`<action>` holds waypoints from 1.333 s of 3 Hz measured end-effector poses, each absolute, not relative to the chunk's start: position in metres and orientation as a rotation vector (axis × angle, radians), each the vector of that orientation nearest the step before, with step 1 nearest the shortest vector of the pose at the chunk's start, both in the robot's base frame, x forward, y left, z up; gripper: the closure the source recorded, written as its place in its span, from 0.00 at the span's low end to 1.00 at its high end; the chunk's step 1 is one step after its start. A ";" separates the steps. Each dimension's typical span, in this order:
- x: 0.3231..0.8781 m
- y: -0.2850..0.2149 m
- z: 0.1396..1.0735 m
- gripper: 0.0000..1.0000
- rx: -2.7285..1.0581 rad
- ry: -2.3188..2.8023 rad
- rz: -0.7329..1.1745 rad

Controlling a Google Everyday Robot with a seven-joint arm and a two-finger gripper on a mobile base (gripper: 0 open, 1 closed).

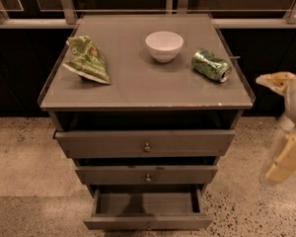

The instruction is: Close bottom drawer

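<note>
The bottom drawer (148, 222) of the grey-brown cabinet is pulled far out, its empty inside showing, with a tiny brass knob (148, 226) at the centre of its slim front. The middle drawer (147, 174) and the top drawer (145, 143) above it stand a little way out. My gripper (286, 157) hangs at the right edge of the view, right of the cabinet and well apart from the drawers.
On the cabinet top (138, 83) lie a green chip bag (87, 59) at the left, a white bowl (164, 45) in the middle and a green can (210, 65) on its side at the right. A dark glass wall with metal rails stands behind. The floor is speckled.
</note>
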State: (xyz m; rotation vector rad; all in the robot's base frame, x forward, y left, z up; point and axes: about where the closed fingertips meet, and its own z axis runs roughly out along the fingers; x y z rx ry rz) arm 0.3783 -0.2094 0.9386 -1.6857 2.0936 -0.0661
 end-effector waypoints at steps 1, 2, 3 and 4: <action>0.342 -0.191 0.914 0.00 -1.640 1.986 -0.064; 0.327 -0.180 0.837 0.00 -1.544 1.953 0.057; 0.311 -0.169 0.728 0.00 -1.363 1.995 0.280; 0.270 -0.166 0.608 0.00 -1.255 2.123 0.440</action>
